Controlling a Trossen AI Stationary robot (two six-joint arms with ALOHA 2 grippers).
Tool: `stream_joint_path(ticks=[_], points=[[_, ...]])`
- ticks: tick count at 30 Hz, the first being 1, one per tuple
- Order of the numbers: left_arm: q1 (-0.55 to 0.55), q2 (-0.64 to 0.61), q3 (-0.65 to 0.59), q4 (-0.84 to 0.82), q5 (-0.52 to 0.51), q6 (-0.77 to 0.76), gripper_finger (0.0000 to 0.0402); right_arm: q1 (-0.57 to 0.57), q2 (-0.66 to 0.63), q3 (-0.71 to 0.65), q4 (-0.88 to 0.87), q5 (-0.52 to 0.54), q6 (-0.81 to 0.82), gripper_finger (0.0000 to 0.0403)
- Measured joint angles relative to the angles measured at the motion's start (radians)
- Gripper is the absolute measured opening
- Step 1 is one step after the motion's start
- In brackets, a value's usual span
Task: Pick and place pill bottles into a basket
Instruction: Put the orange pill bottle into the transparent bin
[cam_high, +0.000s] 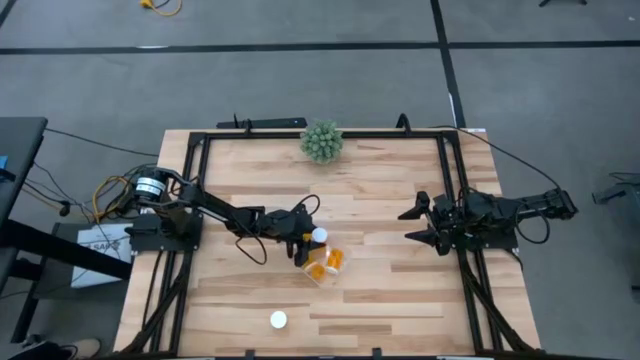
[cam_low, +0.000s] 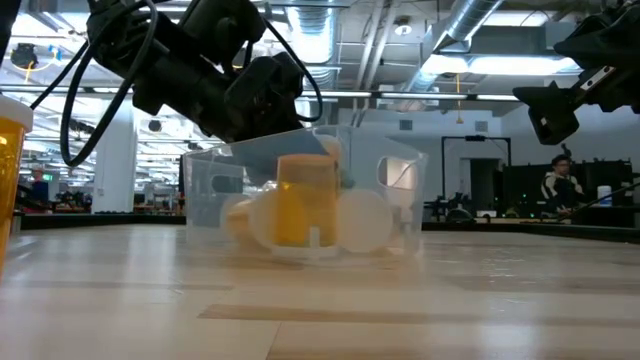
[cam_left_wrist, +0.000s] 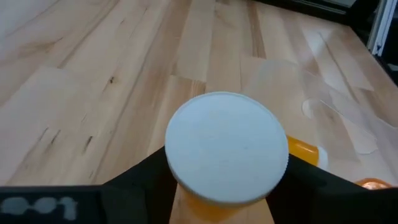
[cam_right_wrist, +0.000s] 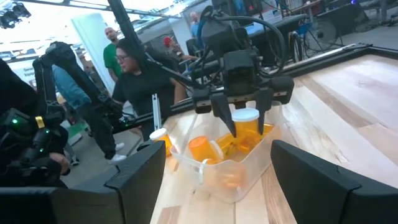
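Observation:
My left gripper (cam_high: 310, 238) is shut on one pill bottle (cam_right_wrist: 245, 126), orange with a white cap (cam_left_wrist: 227, 146), and holds it in the clear basket (cam_high: 327, 272) at the table's middle. Several more orange bottles (cam_right_wrist: 202, 149) lie in the basket, some on their sides. One more bottle (cam_high: 278, 320) stands upright on its base near the table's near edge; it also shows at the edge of the low view (cam_low: 10, 170). My right gripper (cam_high: 407, 226) is open and empty, to the right of the basket and pointing at it. My left gripper pinches the bottle between its two fingers (cam_right_wrist: 224, 115), on the sides just below the white cap (cam_right_wrist: 244, 116). The fingers come from above, pointing more sideways than down. The bottle is upright, cap up, its lower end inside the basket, below the rim; whether it rests on the other bottles, I cannot tell.
A spiky green ball plant (cam_high: 321, 141) sits at the table's far edge. A black metal frame (cam_high: 445, 170) runs around the table top. People (cam_right_wrist: 134, 74) stand in the room beyond the table's left side.

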Motion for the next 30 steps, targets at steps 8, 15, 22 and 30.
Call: stream_joint_path(ticks=[8, 15, 22, 30], points=[[0.002, -0.001, 0.000, -0.012, -0.017, 0.034, 0.0245, 0.000, 0.000, 0.000, 0.000, 0.000, 0.000, 0.0286], [0.002, -0.009, 0.027, -0.021, -0.021, 0.034, 0.0268, 0.000, 0.000, 0.000, 0.000, 0.000, 0.000, 0.0286], [0.002, -0.069, 0.116, -0.125, -0.037, 0.108, 0.0271, 0.000, 0.000, 0.000, 0.000, 0.000, 0.000, 0.0286], [0.007, -0.169, 0.146, -0.247, -0.055, 0.129, 0.0271, 0.000, 0.000, 0.000, 0.000, 0.000, 0.000, 0.0286]])
